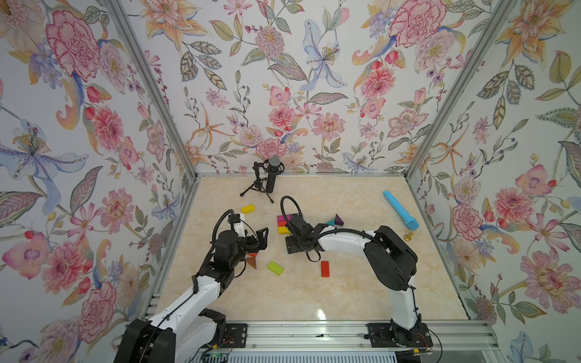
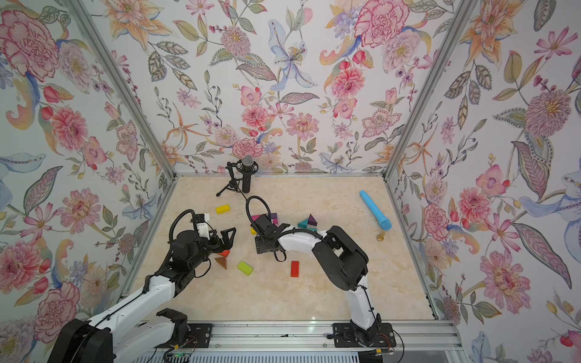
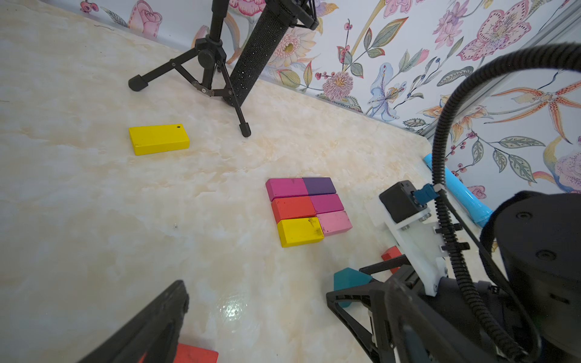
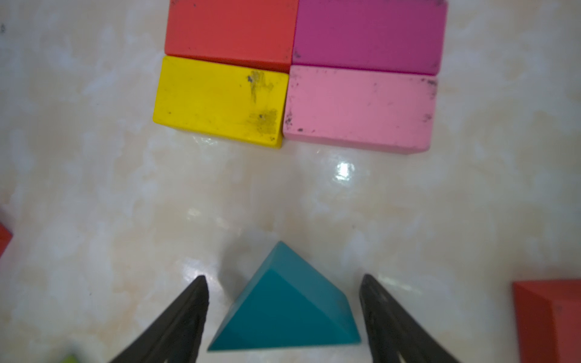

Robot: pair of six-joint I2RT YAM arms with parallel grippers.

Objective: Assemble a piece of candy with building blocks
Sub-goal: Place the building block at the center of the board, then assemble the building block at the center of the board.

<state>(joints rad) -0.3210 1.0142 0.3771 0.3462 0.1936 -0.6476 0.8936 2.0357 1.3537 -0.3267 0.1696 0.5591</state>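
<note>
The right gripper (image 4: 283,279) is low over the table (image 1: 314,298), its jaws apart on either side of a teal triangle (image 4: 283,308) — a strip of table shows between each jaw and the block, so nothing is clamped. The triangle rests on the table, one corner pointing toward a six-brick cluster (image 3: 306,209) just ahead. The cluster's near edge is a yellow brick (image 4: 220,100) touching a pink brick (image 4: 358,110), with a red-orange brick (image 4: 231,31) and a magenta brick (image 4: 367,34) behind them.

The left gripper (image 1: 260,241) hovers left of the cluster, jaws wide apart and empty. A brown triangle (image 1: 251,262) lies near it, beside what seems to be a red block (image 3: 195,353), partly hidden by the arm.

Scattered apart lie a lone yellow brick (image 1: 247,208), a green brick (image 1: 275,267), a loose red brick (image 1: 325,269) and — beyond the right arm — a purple triangle (image 1: 339,219) touching a second teal block (image 1: 330,222).
</note>
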